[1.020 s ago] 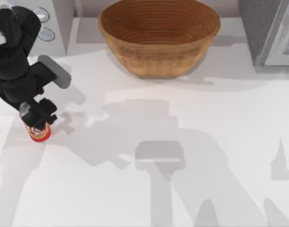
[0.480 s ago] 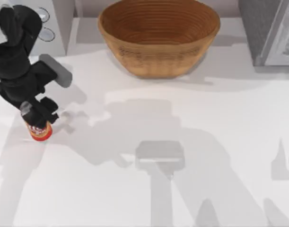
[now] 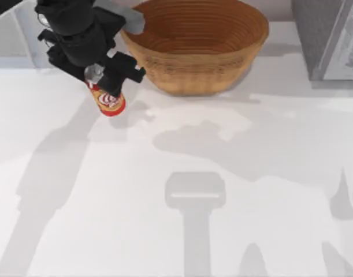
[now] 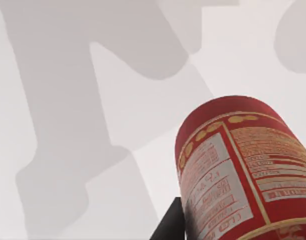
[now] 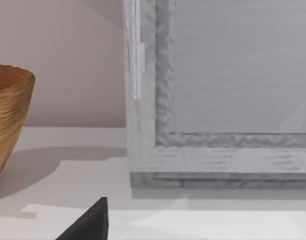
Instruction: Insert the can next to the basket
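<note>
The left gripper [image 3: 104, 81] is clamped on the can [image 3: 110, 101], holding it above the counter [image 3: 176, 190] at the top view's upper left, just beside the basket [image 3: 193, 43]. The can hangs below the gripper with its long axis tilted, base leaning toward the near side of the counter; its shadow falls on bare surface, so the can is judged to be airborne rather than resting.

The deciding relation: the basket lies to the can's right, near but apart from it, its wall close to the gripper's body. Setting the can down calls for a descent with the axis brought upright and the gap to the basket wall kept.

The left wrist view shows the can's label [image 4: 233, 175] and the bare counter beneath it, a clearance detail the top view gives less plainly. The right wrist view shows the basket's rim [image 5: 10, 120] and a grey cabinet [image 5: 218, 100] farther back; whether the right gripper is open cannot be told.
</note>
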